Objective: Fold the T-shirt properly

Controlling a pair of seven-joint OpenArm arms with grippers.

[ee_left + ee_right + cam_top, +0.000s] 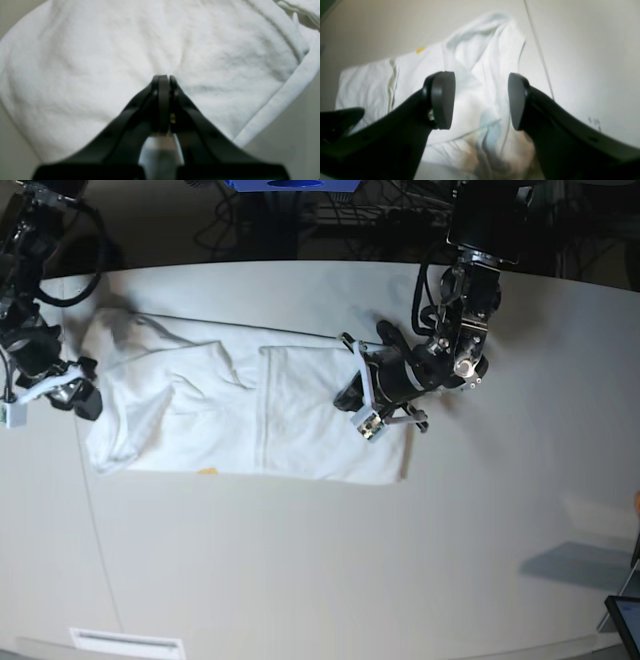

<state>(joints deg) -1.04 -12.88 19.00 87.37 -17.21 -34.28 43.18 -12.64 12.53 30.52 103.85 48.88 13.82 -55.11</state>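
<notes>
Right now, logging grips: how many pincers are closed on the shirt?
1: the left pincer pinches the white cotton T-shirt; the right pincer is open, apart.

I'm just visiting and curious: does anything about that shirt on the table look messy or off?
Yes. The T-shirt is only partly neat: its end toward the right gripper is bunched into rumpled folds, not flat. A scrap of yellow print peeks from under the near edge. Nothing looks torn or spilled.

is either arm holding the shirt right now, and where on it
The left gripper is shut on a pinch of the T-shirt near its hemmed end. The right gripper is open, holding nothing.
</notes>
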